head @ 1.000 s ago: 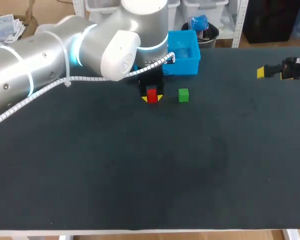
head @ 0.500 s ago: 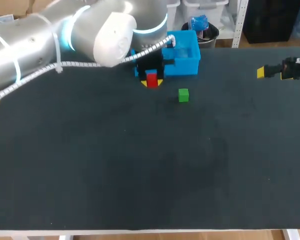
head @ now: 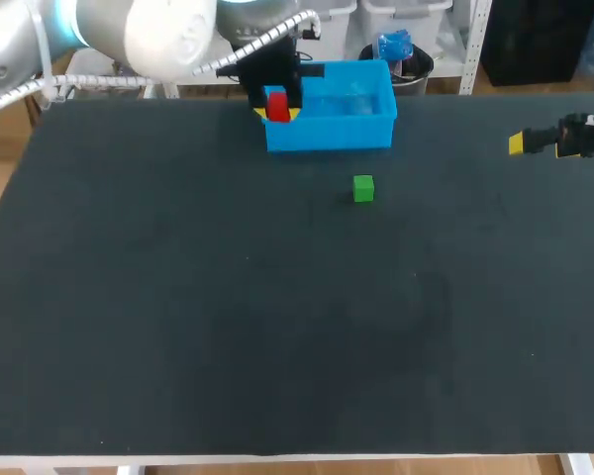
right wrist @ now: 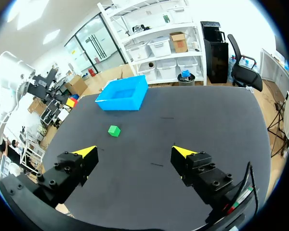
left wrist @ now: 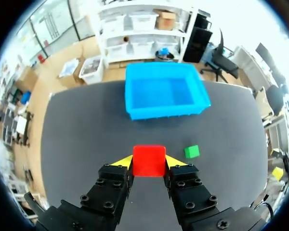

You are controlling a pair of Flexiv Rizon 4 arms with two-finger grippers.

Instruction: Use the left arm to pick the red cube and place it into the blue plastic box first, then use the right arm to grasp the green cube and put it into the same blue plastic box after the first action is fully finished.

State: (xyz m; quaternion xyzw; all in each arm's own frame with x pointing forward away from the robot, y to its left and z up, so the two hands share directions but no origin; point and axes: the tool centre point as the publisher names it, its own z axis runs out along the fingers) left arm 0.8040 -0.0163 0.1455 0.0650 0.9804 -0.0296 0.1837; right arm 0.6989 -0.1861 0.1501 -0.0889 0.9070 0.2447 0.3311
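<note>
Left end effector (left wrist: 149, 161) pinches the smooth red cube (left wrist: 149, 159) aloft; right end effector (right wrist: 135, 153) spread. Rectangular blue plastic box (head: 329, 135) sits at the matte bench's (head: 277, 327) far edge.

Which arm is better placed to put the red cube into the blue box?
Left. The left pincer is shut on the red cube near the blue box; the right pincer is open, empty, far off.

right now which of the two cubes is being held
The red cube: it is clamped between the yellow tips of the left gripper, up off the table. The green cube sits on the table, touched by nothing.
</note>
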